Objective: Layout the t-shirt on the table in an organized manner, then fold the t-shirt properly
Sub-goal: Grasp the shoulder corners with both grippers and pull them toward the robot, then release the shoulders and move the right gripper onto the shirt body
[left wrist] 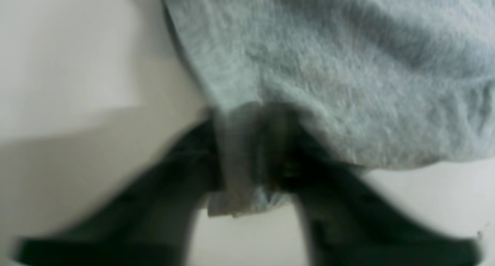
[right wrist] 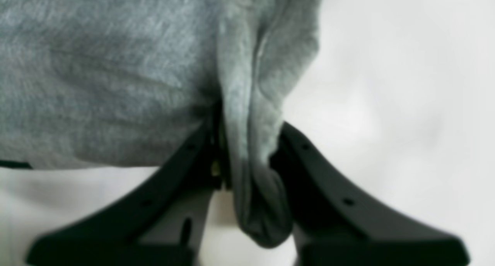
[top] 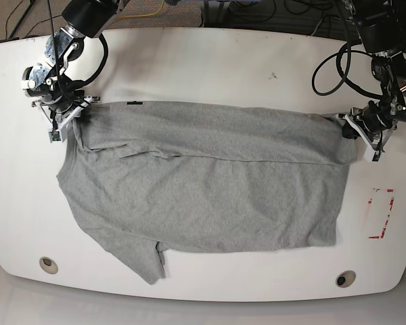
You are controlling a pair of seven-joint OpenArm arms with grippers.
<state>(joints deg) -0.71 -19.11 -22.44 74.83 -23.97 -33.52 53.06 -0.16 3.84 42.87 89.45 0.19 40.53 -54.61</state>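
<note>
1. Grey t-shirt (top: 210,189) lies spread across the middle of the white table (top: 210,54), its upper part folded over.
2. Left gripper (left wrist: 251,157), at the shirt's 3 o'clock edge, pinches a fabric fold.
3. Right gripper (right wrist: 247,157), at 10 o'clock, clamps a bunched fold of shirt.

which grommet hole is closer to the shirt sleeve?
The grommet hole near the right arm's side; the t-shirt sleeve hangs toward it. The other grommet hole sits beyond the hem.
</note>
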